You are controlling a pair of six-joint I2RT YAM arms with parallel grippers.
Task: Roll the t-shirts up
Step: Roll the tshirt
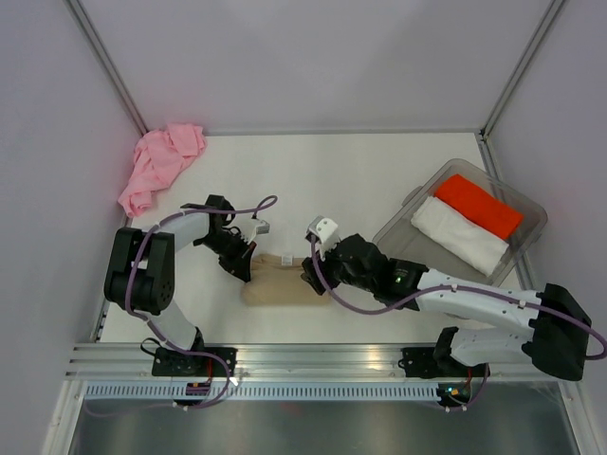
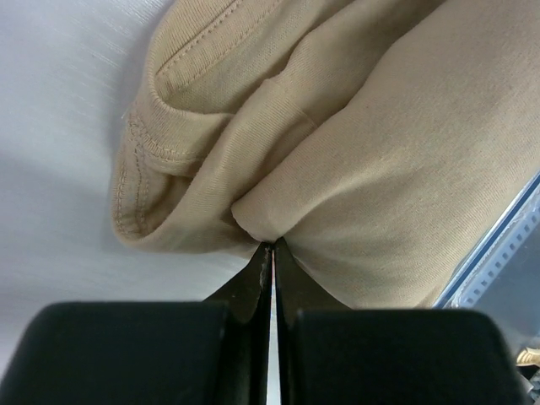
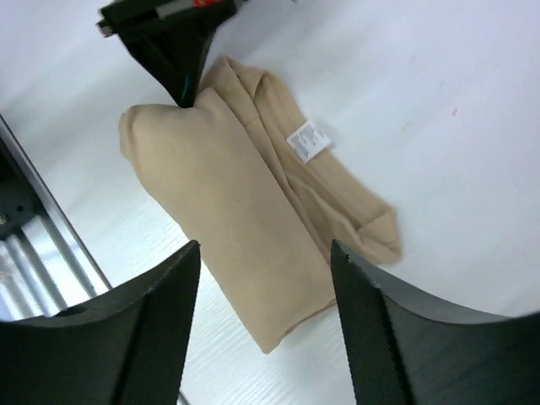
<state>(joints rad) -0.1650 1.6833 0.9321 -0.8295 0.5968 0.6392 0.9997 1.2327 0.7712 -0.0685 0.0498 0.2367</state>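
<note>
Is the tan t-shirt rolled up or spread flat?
Rolled up: the tan t-shirt lies as a compact bundle with layered folds at its end, the left gripper shut on one edge.

The white table point(image 1: 332, 180) bears a tan t-shirt point(image 1: 280, 284), pink t-shirt point(image 1: 161, 163), clear bin point(image 1: 403, 232).
</note>
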